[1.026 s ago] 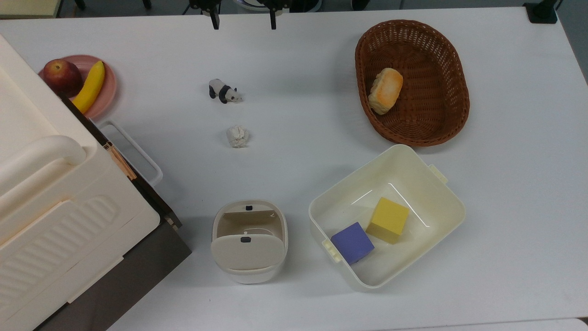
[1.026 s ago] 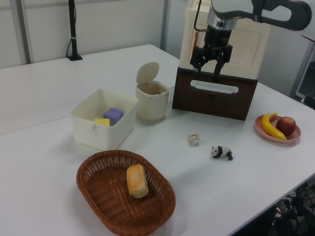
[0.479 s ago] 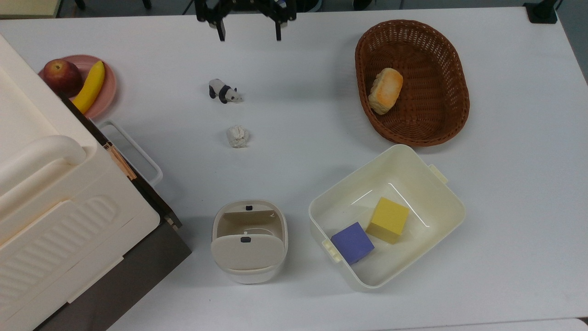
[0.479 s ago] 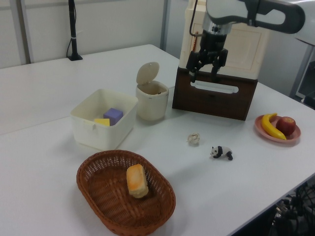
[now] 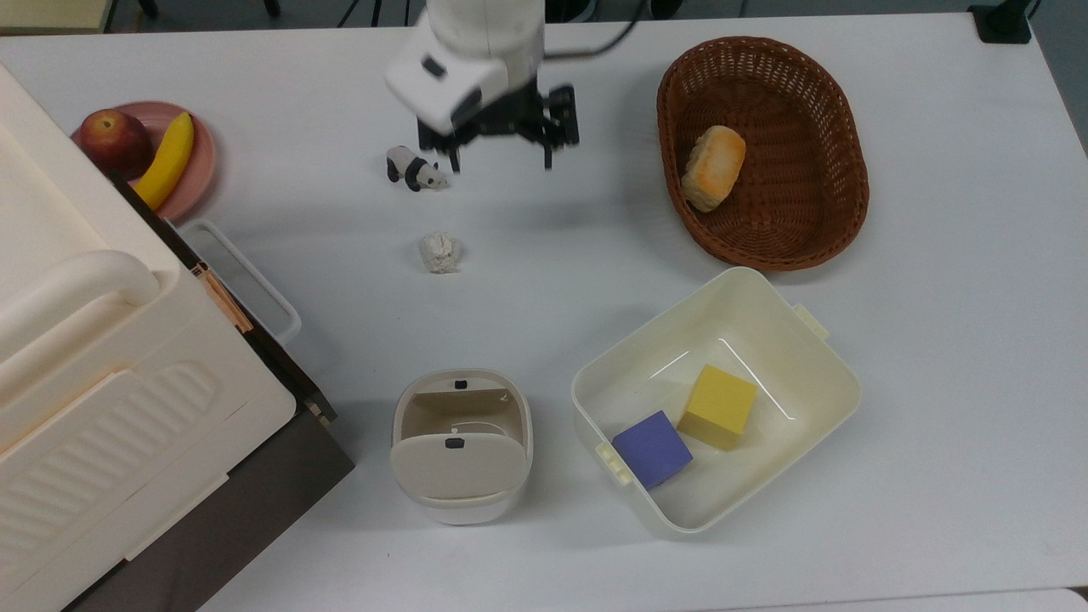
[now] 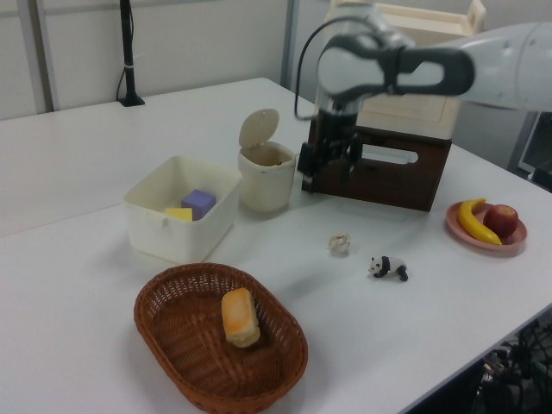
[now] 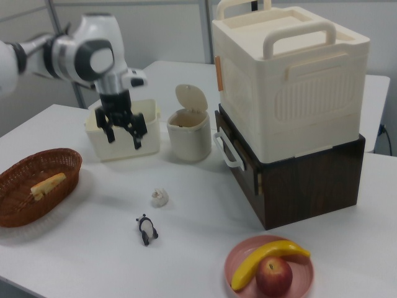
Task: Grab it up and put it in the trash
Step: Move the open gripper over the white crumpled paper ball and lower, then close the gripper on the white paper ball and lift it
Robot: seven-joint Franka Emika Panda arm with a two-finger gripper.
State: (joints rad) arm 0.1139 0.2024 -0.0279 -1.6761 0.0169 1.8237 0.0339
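Two black fingers of the gripper (image 5: pixel 501 161) hang spread wide in the air with nothing between them, touching nothing. In the top view it sits at about 1 o'clock from the wad (image 5: pixel 439 253), well above the table (image 5: pixel 935 357), with the panda (image 5: pixel 415 169) just off at its 9 o'clock. The wad lies alone on the table, apart from everything. At 6 o'clock from the wad stands the bin (image 5: pixel 461 446), lid tipped up; I cannot tell what is inside. The tub (image 5: pixel 714 399) at the bin's 3 o'clock holds a yellow cube (image 5: pixel 718 406) and a purple cube (image 5: pixel 652 449). The basket (image 5: pixel 762 151) holds one bread roll (image 5: pixel 714 167). The pink plate (image 5: pixel 200 161) carries an apple (image 5: pixel 115 141) and a banana (image 5: pixel 166 161)
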